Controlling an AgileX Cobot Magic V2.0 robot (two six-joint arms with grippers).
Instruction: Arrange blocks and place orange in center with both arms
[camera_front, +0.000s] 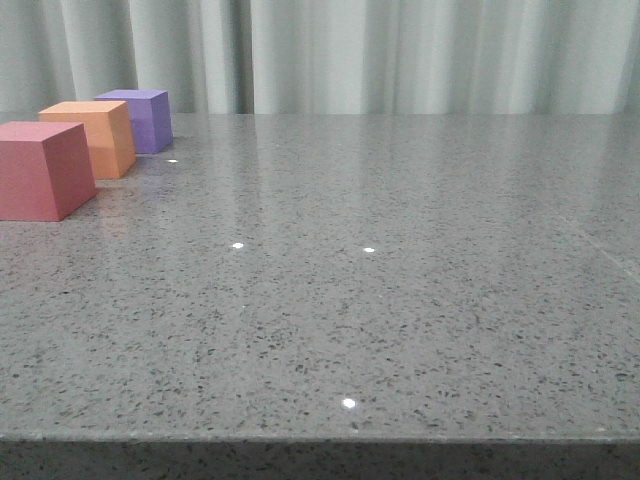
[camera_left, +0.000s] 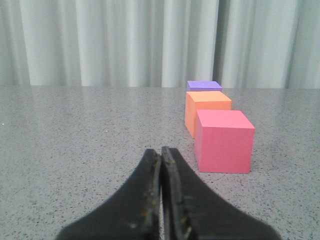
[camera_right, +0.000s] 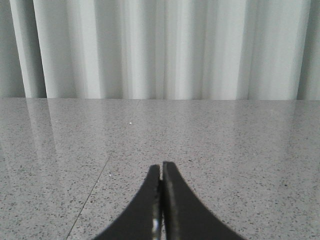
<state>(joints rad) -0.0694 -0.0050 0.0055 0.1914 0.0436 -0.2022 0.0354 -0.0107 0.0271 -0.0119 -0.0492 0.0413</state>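
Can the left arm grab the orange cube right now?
Probably not straight away. From the left end effector, which is shut, the pink cube sits right in front of the orange cube, with the purple cube behind it. The orange cube's sides look free, so approaching from above or the side might work.

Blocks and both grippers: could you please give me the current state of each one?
pinkish-red block: upright on the table, nearest in the row, ungripped.
orange block: upright, middle of the row, ungripped.
purple block: upright, farthest in the row, ungripped.
left gripper: shut, empty.
right gripper: shut, empty.
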